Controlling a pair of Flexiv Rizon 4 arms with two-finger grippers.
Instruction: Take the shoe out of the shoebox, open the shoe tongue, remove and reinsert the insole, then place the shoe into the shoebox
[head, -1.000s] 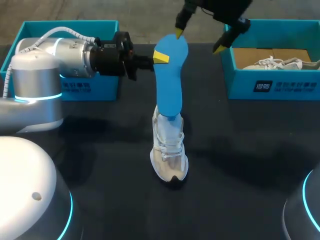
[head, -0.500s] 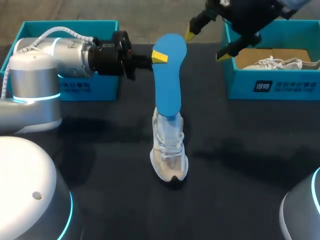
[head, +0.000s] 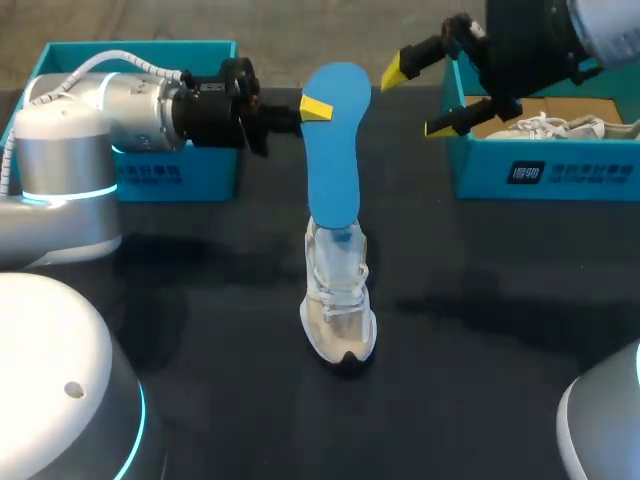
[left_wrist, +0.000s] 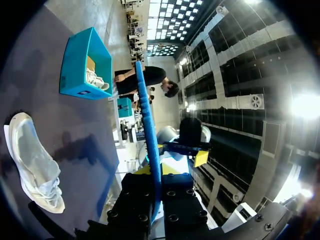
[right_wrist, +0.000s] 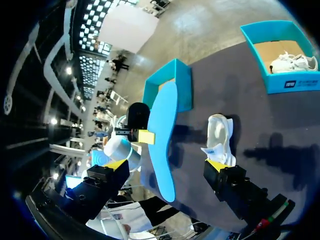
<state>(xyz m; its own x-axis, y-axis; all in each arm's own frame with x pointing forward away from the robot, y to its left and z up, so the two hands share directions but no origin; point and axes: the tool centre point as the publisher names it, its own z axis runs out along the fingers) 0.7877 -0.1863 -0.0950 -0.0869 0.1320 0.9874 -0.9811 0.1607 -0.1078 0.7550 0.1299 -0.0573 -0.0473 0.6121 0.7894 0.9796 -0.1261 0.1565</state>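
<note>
Left jaws on insole (head: 333, 140) (shoe (head: 548, 127) on table)

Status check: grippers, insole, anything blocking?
Left gripper shut on insole, held flat, clear of the shoe. Right gripper open, apart from insole. Nothing in the way.

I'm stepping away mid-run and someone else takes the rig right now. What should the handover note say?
Left end effector: shut on the blue insole, holding it flat.
Right end effector: open, empty, in the air beside the right shoebox, apart from the insole.
Shoe: out on the table, the insole well above it. A second shoe lies in the right shoebox.
Done: shoe taken out.
Unclear: whether the insole is coming out or going in.
Left: seat the insole, box the shoe.
</note>
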